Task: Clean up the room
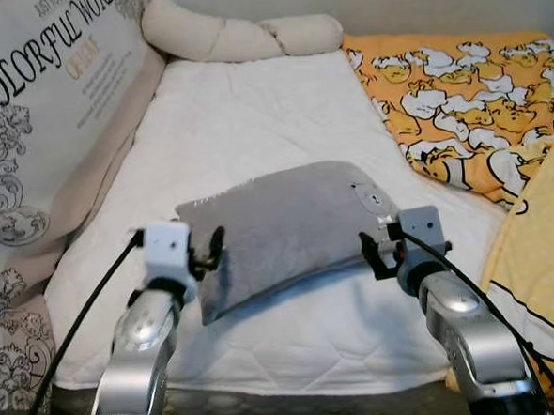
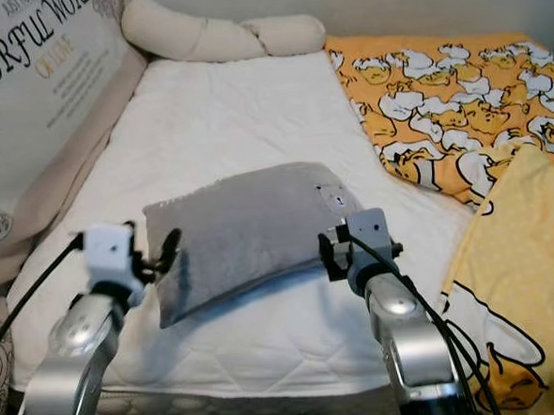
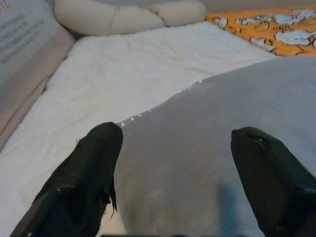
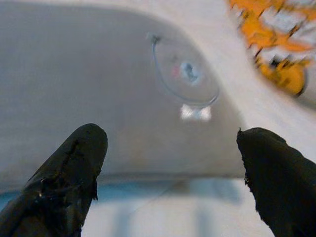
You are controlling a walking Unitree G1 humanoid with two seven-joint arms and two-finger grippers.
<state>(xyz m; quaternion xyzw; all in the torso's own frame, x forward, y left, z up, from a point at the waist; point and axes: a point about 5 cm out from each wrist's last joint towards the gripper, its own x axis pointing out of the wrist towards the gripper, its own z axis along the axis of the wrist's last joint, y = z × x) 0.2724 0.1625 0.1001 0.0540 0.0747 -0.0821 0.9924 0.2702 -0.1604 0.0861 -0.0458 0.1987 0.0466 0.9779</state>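
Two grippers flank grey pillow: our left gripper, right gripper, fingers apart, at its ends; long axis spans between.

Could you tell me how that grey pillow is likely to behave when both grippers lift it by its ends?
The grey pillow looks soft, so it will probably sag between the left gripper and right gripper. It seems light for its size. Its matte fabric should not slip much.
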